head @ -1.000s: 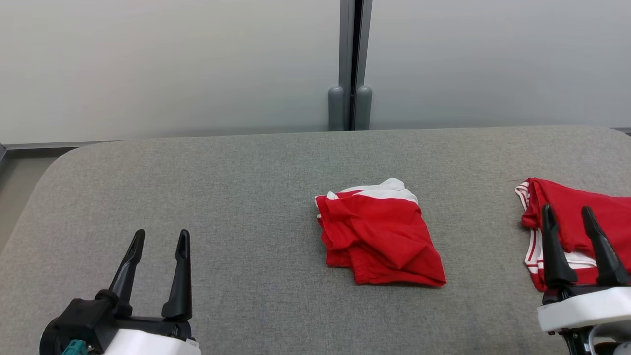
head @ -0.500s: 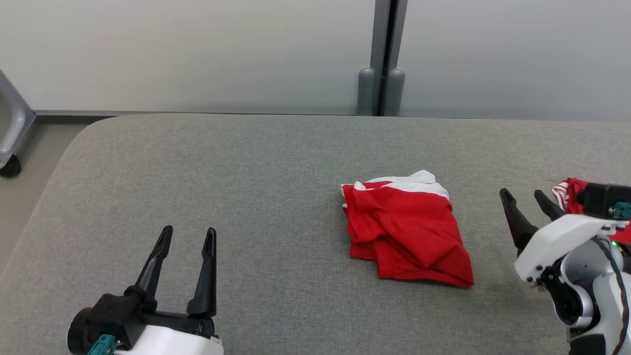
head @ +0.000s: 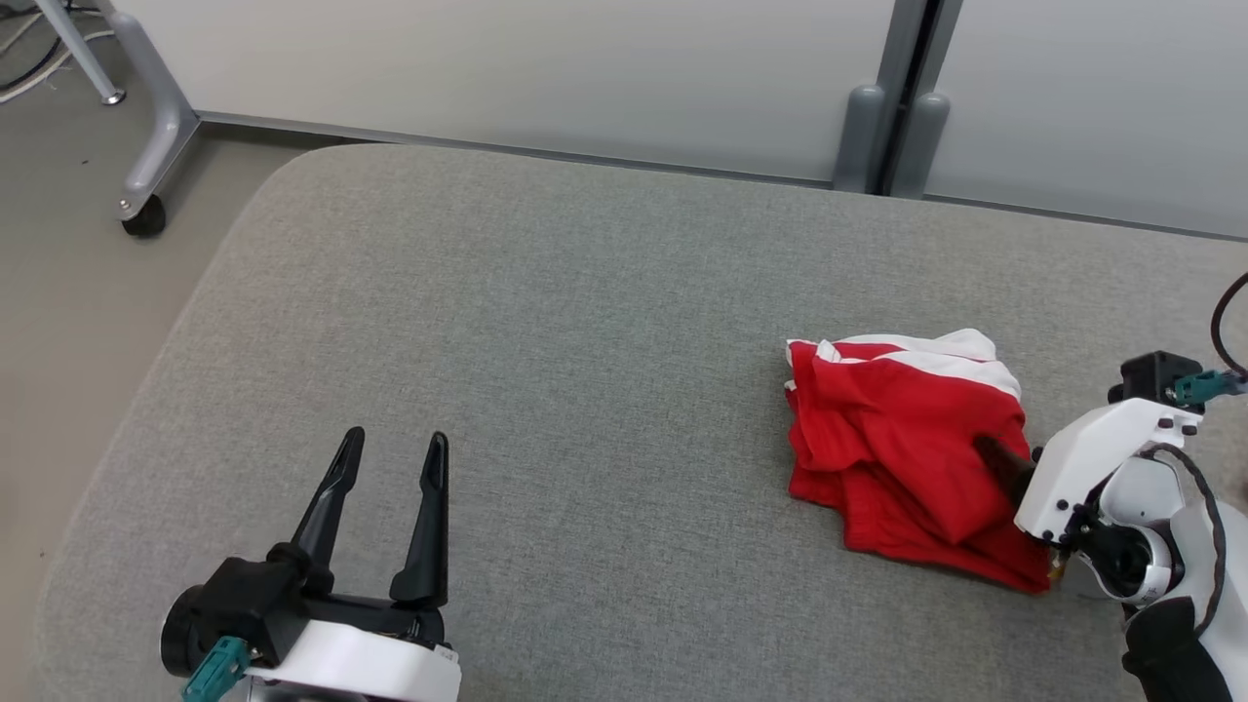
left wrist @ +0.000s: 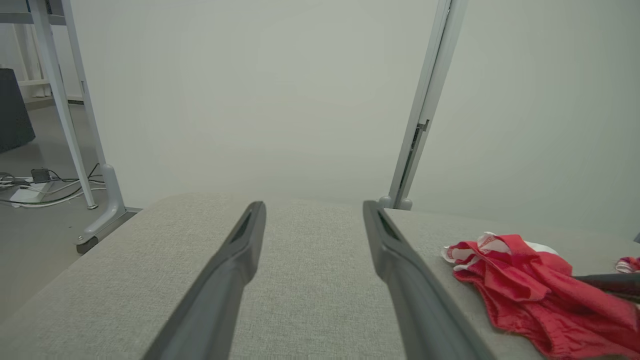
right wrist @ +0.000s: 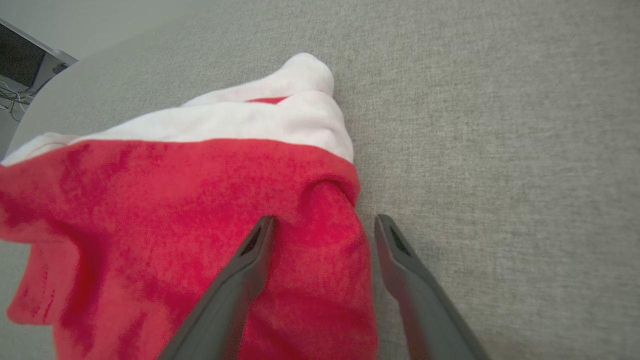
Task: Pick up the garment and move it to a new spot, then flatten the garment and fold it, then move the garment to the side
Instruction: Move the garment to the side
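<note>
Two grippers, both with jaws wide apart and holding nothing. Right gripper (right wrist: 325, 220) straddles the right edge of the bunched red-and-white garment (head: 897, 439): one finger over cloth, the other over the grey table (head: 585, 292). Left gripper (head: 396, 437) hovers well apart.

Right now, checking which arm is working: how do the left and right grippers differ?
The left gripper hangs over bare table, far from the garment; the right gripper straddles the garment's edge. The left points toward the wall, the right leftward. Both: jaws open, nothing held.
</note>
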